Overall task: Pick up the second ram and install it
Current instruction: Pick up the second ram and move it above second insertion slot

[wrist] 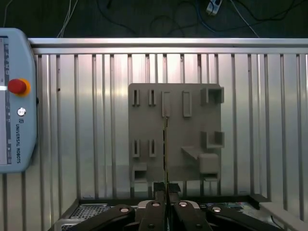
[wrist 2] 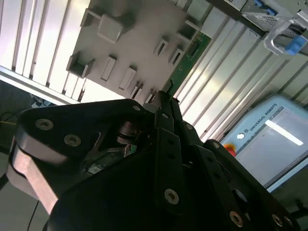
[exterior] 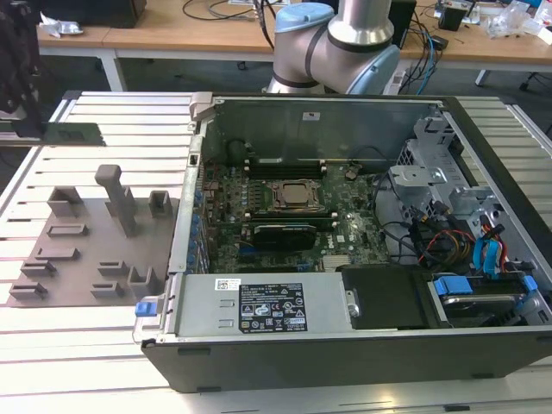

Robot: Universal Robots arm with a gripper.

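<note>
My gripper [wrist: 166,186] is shut on the second ram [wrist: 166,144], a thin green strip seen edge-on, which juts out from between the fingertips. In the second wrist view the ram [wrist 2: 190,58] shows its green face beyond the gripper [wrist 2: 163,96]. It hangs above the grey fixture plate [wrist: 192,130] and touches nothing there. In the exterior view the gripper [exterior: 19,82] is at the far left edge, with the ram [exterior: 74,133] sticking out over the slatted table behind the fixture plate [exterior: 86,259].
The open computer case [exterior: 345,328] lies at the exterior view's right, with the CPU socket [exterior: 295,196] between black slot rails [exterior: 285,164]. Grey blocks [exterior: 116,198] rise from the fixture plate. A teach pendant [wrist: 17,101] lies on the slatted table [wrist: 86,120].
</note>
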